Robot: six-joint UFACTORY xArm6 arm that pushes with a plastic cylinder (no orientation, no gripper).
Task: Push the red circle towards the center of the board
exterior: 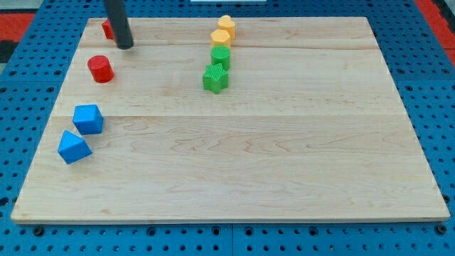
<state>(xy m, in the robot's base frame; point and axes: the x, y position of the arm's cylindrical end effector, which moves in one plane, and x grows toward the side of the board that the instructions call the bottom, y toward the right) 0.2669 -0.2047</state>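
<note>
My tip (125,45) rests near the counter's (284,163) top-left corner, just above and right of the red circle (100,69), not touching it. A second red block (107,29) sits half-hidden behind my rod. I have no fingers to report.

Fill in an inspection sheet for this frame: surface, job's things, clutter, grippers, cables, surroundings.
Surface: wooden board, flat.
Job's things: red circle upright near the view's left edge; my tip up and right of it, apart.
Clutter: second red block partly hidden behind the rod; two blue blocks; two green blocks; two yellow blocks.
Grippers: my rod, holding nothing.
Cables: nothing seen.
Surroundings: blue perforated base.
</note>
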